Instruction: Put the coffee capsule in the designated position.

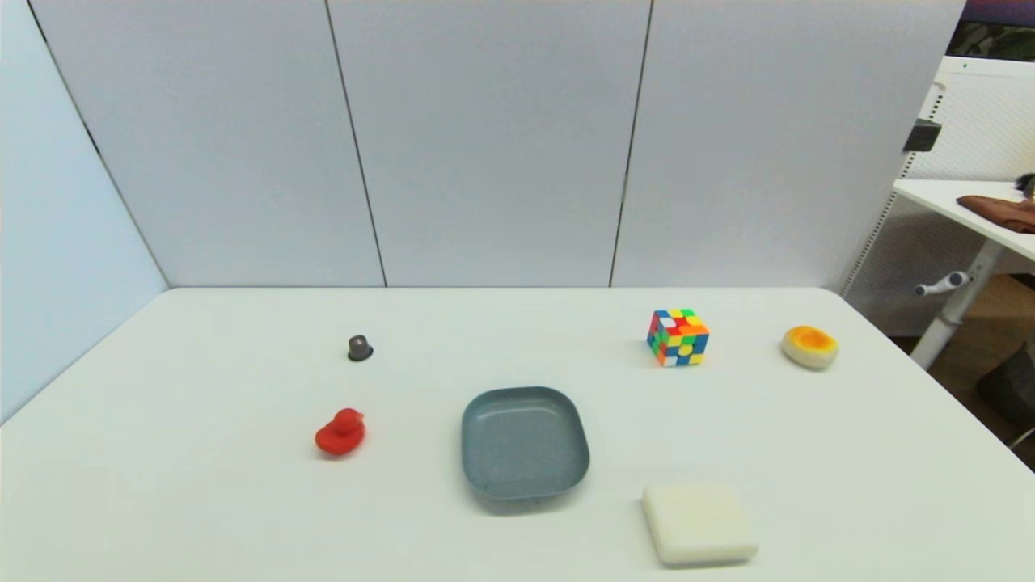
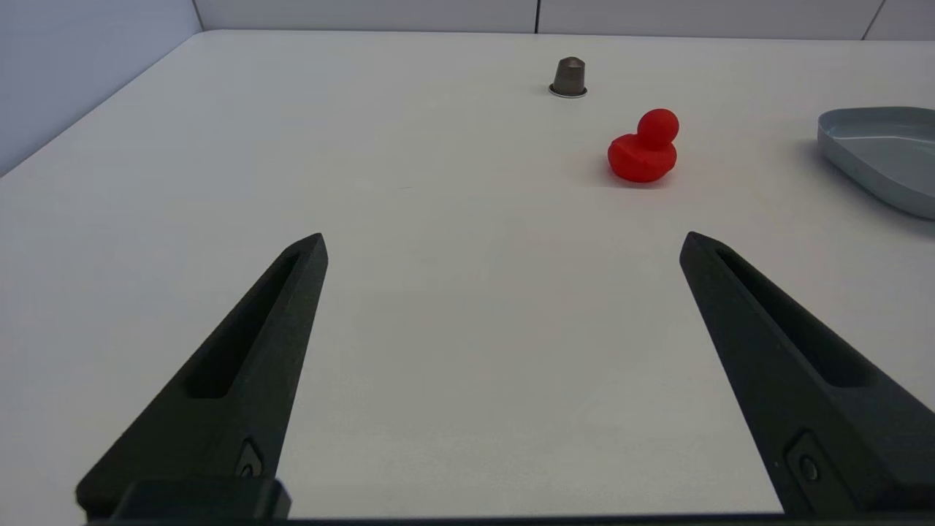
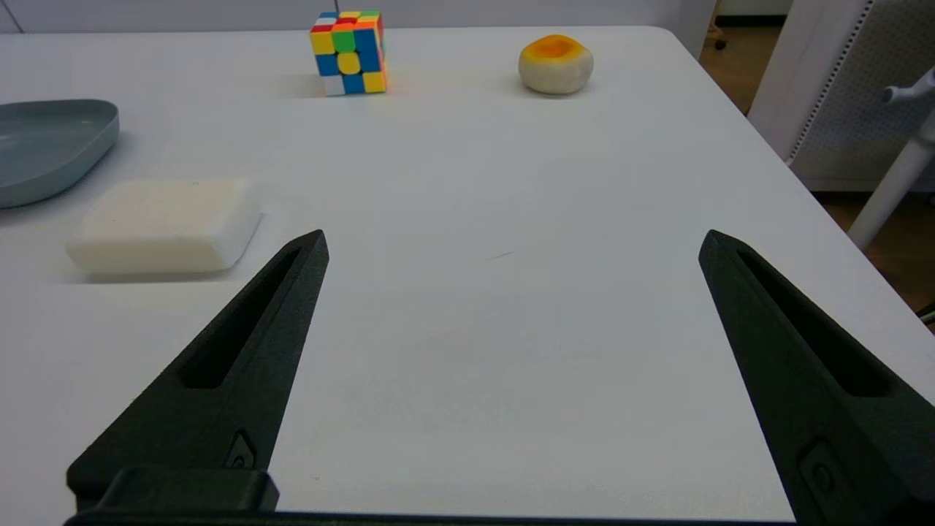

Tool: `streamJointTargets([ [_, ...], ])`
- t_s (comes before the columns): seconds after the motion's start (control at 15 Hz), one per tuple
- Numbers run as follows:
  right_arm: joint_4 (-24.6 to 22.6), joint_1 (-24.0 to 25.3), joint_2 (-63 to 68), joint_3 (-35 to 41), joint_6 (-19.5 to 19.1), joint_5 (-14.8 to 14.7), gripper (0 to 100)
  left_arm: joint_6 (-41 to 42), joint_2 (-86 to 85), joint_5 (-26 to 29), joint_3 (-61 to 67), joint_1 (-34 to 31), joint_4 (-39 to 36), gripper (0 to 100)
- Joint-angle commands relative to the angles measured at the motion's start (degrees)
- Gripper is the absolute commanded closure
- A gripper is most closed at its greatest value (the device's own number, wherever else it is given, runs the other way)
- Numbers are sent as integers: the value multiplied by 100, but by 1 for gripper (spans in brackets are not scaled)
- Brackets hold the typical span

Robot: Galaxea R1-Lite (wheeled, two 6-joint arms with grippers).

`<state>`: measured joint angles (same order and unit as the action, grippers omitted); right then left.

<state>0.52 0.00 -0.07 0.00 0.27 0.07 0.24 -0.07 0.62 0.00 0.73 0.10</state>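
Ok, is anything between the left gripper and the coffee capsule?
No. In the left wrist view, bare table runs from the open left gripper to the coffee capsule; the red duck sits just off that line.

Neither arm shows in the head view. The left tool (image 2: 504, 245) hangs low over the worktop (image 2: 467, 351), its two black fingers (image 2: 241, 365) spread wide with nothing between them. The right tool (image 3: 511, 245) sits likewise, fingers (image 3: 234, 358) spread wide, holding nothing.
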Motion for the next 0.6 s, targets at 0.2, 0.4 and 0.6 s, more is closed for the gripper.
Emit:
streamJointTargets([
  [0.2, 0, 0, 7, 0, 0, 1, 0, 2, 7, -1, 0, -3, -1, 0],
  [0.4, 0, 0, 7, 0, 0, 1, 0, 2, 7, -1, 0, -3, -1, 0],
  [0.6, 0, 0, 7, 0, 0, 1, 0, -183, 7, -71, 0, -20, -27, 0],
])
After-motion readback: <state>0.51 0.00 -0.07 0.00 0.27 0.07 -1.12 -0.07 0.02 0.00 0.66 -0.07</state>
